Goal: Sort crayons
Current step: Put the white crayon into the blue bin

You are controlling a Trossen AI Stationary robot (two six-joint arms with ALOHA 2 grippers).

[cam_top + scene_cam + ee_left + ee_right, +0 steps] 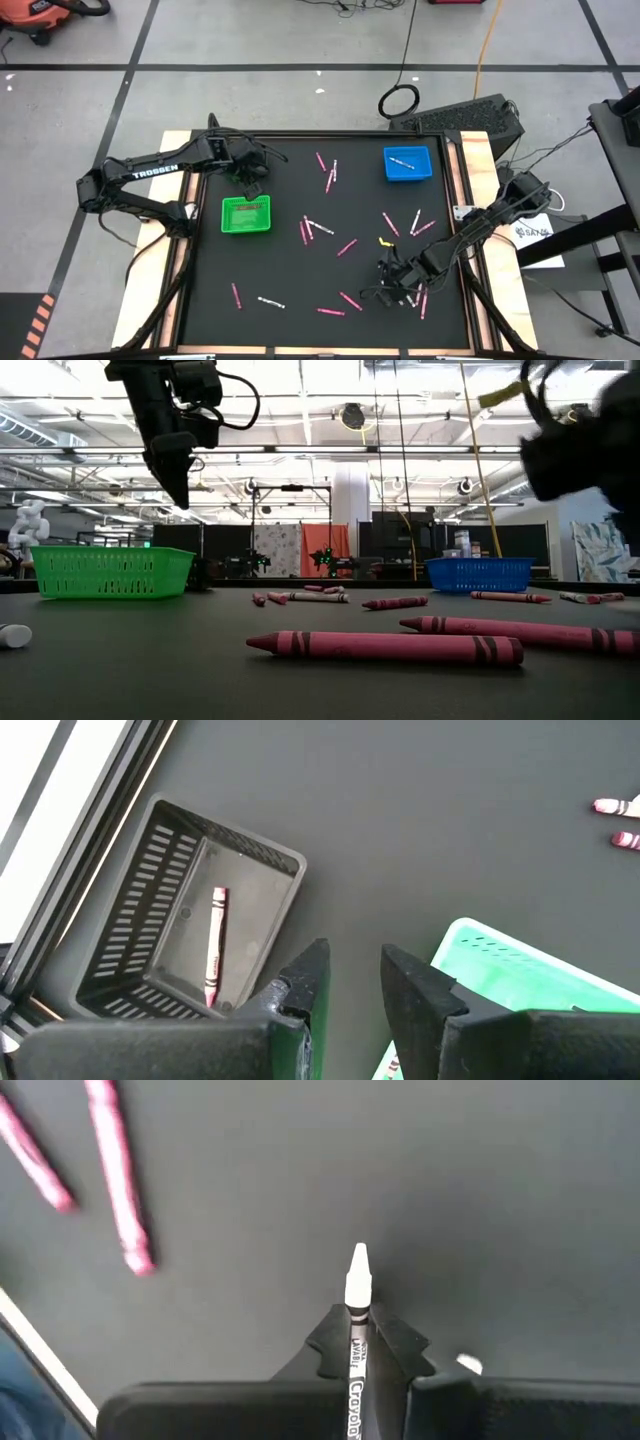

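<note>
Pink and white crayons (347, 247) lie scattered over the black mat. My right gripper (358, 1325) is near the mat's front right (398, 287), shut on a white crayon (357, 1285). My left gripper (350, 965) hangs open and empty at the far left (252, 187), between a black basket (170, 850) and a green basket (245, 214). One pink crayon (213, 960) lies flat on the black basket's floor. A blue basket (407, 163) at the far right holds a white crayon. My right gripper pinches the white crayon's paper-wrapped shaft (356, 1355) between its two fingers. The crayon lies along the fingers, and its white tip (358, 1270) sticks out past the fingertips. The fingers slant down at the mat. Whether the crayon is clear of the mat I cannot tell.
Two pink crayons (115, 1170) lie close beside my right gripper, with more pink and white ones (351, 300) near the front edge. A small yellow bit (383, 241) lies mid-right. A wooden rim (480, 160) frames the mat. The low view shows pink crayons (385, 647) up close.
</note>
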